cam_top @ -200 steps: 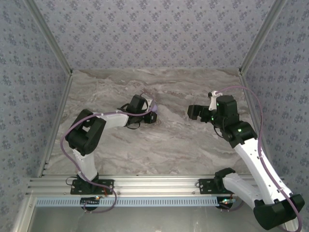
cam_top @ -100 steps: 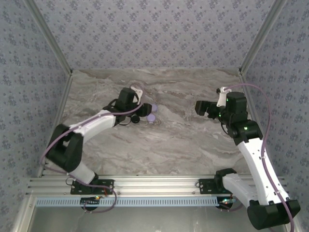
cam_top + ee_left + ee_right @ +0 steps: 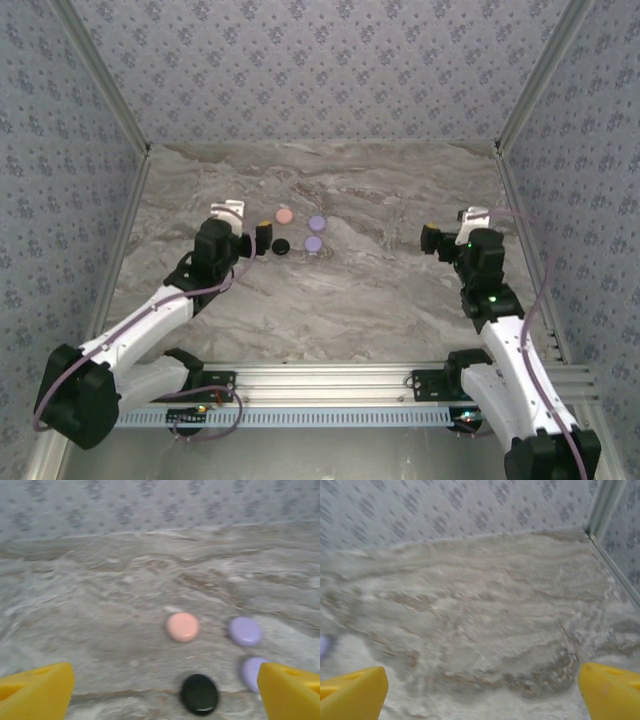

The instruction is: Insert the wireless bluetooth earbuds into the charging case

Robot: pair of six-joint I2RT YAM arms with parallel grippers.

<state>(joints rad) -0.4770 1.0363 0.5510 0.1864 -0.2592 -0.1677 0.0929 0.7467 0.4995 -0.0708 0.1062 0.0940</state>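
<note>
marble table top (image 3: 380, 300) carries four round discs: pink disc (image 3: 182, 626), far lavender disc (image 3: 245, 631), near lavender disc (image 3: 252, 672), black disc (image 3: 199, 694). i judge these are closed cases; the earbuds are too small to tell. the step seems the retreat. the left gripper (image 3: 165, 685) is wide open, empty, the discs just ahead of its jaws. the right gripper (image 3: 482, 685), also wide and empty, is well apart on the right. the next move is to draw both arms back to rest, leaving the discs as they are.
</note>
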